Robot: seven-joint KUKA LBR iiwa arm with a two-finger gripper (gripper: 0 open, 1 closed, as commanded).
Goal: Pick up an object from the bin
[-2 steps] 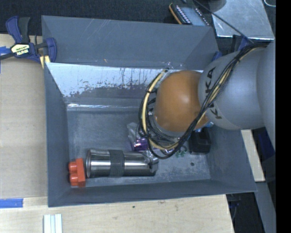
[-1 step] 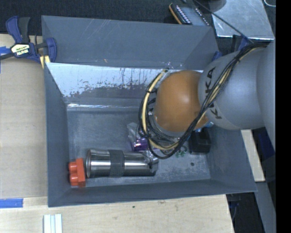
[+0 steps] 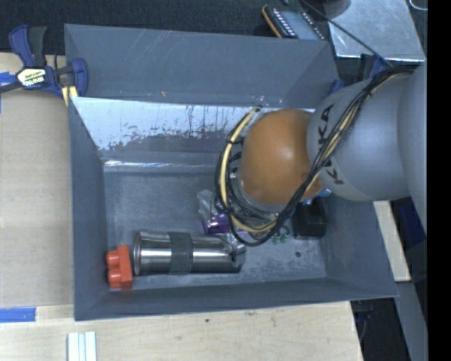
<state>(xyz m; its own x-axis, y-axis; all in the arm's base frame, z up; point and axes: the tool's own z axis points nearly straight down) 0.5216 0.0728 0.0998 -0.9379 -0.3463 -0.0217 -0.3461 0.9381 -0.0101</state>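
The arm (image 3: 361,141) hangs beside a steel cylinder (image 3: 184,253) (next to a red object).

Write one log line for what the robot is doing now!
gripper: by silver cylinder, right end | cylinder: lying on bin floor

In the bin (image 3: 86,201) are lying one silver cylinder (image 3: 182,253), one red object, one small purple item (image 3: 216,221) and one black block (image 3: 311,221): at least four things showing in all.
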